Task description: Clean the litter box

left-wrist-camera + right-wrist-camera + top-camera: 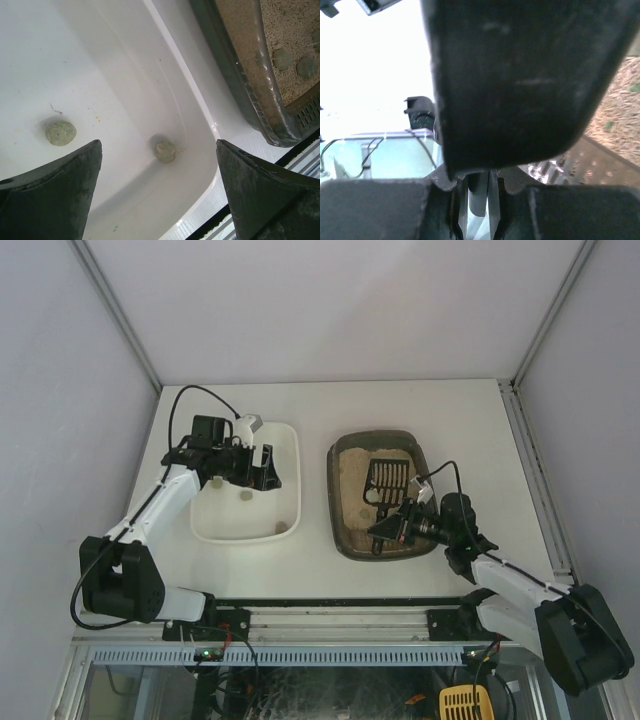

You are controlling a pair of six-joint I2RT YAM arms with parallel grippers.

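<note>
Nothing here that I can read. No lettering, label, brand or number comes out legibly in any of my three views.
</note>
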